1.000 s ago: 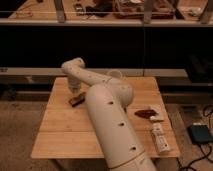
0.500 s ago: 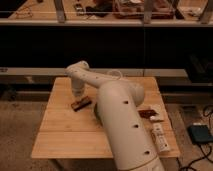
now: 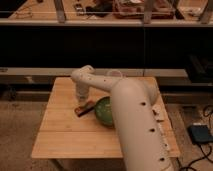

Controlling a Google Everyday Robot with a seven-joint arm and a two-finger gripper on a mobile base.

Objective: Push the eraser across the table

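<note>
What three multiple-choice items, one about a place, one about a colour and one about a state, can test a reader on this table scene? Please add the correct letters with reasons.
1. Where does the eraser lie on the table?
A. just left of the green bowl
B. at the front right corner
C. inside the bowl

2. What colour is the bowl?
A. red
B. green
C. white

3. How is the pincer?
A. open, far above the table
B. part open, low over the eraser
C. holding the bowl

Answers:
1. A, because the dark block sits close beside the bowl's left rim.
2. B, because its inside looks plainly green.
3. B, because the arm reaches down to the eraser, the pincer is part open, and nothing is lifted.
</note>
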